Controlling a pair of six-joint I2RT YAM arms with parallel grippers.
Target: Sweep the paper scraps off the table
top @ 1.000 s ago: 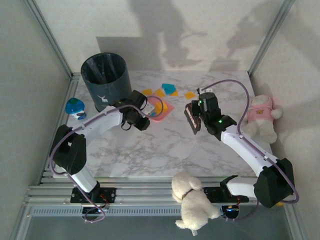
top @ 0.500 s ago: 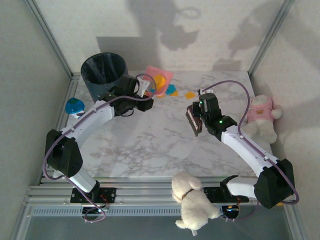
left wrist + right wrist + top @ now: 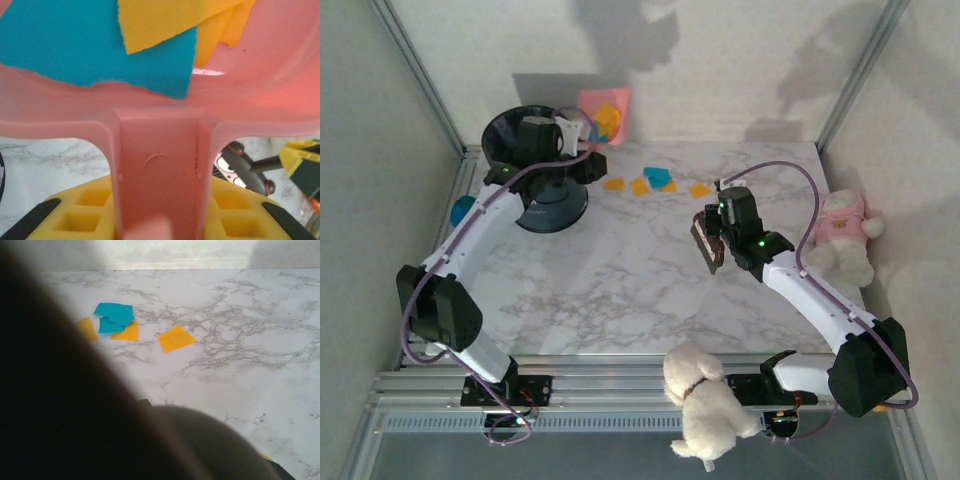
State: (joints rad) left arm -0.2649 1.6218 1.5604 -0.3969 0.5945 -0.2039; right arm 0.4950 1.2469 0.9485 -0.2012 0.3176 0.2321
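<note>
Holding pink dustpan point(image 3: 603, 115) by far-left bin point(image 3: 552, 205), left gripper point(image 3: 568, 130) clamping its handle point(image 3: 160, 170), wrist view revealing paper scraps point(image 3: 100, 45) inside, right gripper point(image 3: 715, 228) clenching brush point(image 3: 706, 250).

Open table point(image 3: 620, 285) centre; bin point(image 3: 560, 207) far-left, pink plush point(image 3: 842, 235) right.

Orange-and-teal paper scraps point(image 3: 657, 178), white grey-veined table point(image 3: 620, 285)

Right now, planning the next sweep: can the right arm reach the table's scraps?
Probably yes: bare table lies between the right gripper, shut on the brush, and the paper scraps beyond.
</note>
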